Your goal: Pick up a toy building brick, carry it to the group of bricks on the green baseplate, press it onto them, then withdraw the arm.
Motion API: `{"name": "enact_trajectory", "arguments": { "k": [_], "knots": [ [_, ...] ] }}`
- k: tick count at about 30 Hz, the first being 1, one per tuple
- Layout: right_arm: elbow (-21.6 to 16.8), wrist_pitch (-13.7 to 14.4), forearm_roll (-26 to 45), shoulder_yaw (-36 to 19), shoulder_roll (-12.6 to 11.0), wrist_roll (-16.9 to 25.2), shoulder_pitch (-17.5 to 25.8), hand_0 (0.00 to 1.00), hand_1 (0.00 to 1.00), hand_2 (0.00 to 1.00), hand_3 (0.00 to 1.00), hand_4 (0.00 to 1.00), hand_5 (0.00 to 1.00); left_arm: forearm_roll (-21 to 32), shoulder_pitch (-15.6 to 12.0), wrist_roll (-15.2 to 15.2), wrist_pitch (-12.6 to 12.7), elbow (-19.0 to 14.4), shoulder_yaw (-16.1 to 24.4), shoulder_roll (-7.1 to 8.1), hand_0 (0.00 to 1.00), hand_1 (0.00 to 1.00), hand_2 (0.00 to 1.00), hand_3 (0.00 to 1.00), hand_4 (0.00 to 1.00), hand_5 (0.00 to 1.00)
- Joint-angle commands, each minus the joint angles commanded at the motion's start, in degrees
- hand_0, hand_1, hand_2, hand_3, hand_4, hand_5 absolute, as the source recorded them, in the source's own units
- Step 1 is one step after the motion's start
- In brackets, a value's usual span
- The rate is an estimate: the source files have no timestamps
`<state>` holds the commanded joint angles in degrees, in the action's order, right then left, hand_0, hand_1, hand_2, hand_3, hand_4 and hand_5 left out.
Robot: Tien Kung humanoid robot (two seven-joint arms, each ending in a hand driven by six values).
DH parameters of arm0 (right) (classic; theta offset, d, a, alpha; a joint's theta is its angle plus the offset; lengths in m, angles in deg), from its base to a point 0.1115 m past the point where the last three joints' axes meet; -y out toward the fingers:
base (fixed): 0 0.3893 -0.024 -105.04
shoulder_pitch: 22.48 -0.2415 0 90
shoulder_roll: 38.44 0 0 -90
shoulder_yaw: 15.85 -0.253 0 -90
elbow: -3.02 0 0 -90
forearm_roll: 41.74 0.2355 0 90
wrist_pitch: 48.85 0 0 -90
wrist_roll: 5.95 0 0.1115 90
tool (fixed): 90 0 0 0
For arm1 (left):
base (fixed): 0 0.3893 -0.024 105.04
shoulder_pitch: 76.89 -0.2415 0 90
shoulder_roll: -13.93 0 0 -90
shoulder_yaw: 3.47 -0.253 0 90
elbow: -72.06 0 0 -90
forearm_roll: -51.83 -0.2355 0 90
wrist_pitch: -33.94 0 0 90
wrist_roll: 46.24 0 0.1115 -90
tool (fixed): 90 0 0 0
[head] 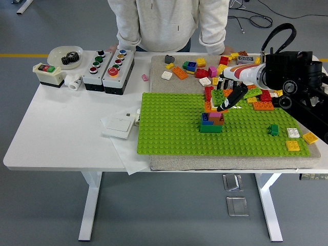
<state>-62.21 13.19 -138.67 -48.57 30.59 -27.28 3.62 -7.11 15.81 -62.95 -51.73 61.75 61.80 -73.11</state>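
Reaching in from the right with the right hand [227,98], fingers curling around what looks like a light green brick [219,95], at the top of the stacked bricks on the green baseplate [169,128]. Judging the grasp as barely settled, since the dark fingers [225,104] are hiding part of the brick. Holding it there at the top of the stacked group of bricks [211,123] standing on the baseplate's middle. Worth doing from here: lining the studs squarely, pressing straight down rather than at a slant. Risking a toppled stack if pushed sideways.

Lying under the baseplate, a grey mat [159,69] on the white tabletop [61,123]. Sitting left of the baseplate: button boxes [110,65], a bowl [65,55], a white plate switch [119,124]. Standing beyond the baseplate, a person [171,23] with hands resting at the tabletop's far edge. Grey floor all round.
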Motion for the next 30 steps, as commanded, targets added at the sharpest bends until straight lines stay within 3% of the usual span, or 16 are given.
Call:
{"name": "enact_trajectory", "arguments": {
  "k": [30],
  "knots": [
    [-1.07, -0.20, -0.53, -0.32, -0.13, -0.07, 0.52, 0.397, 0.576, 0.726, 0.789, 0.998, 0.422, -0.40, -0.51, -0.15, -0.03, 0.00, 0.22, -0.07, 0.856, 0.801, 0.805, 0.614, 0.690, 0.622]
  ]
}}
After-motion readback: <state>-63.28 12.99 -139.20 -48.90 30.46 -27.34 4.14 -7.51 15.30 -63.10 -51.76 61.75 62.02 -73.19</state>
